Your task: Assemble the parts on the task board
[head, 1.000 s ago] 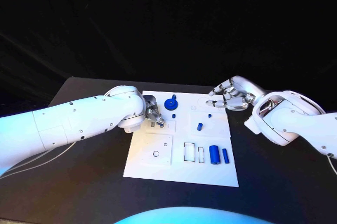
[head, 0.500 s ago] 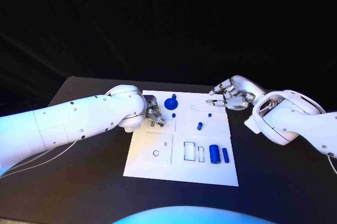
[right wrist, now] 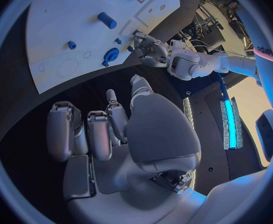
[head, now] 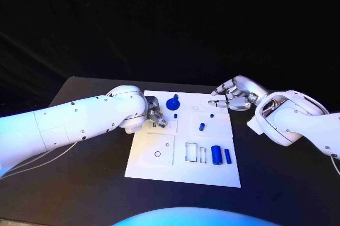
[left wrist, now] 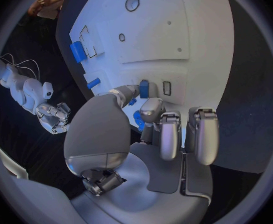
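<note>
both arms are glossy white with rounded, bulbous shells. the left arm carries small dark screw dots along its casing, and a thin pale cable trails under it toward 8 o'clock. the right arm has a dark seam between its shells. the left hand and right hand are brushed silver metal, with smooth domed thumb housings and blocky fingers.
</note>
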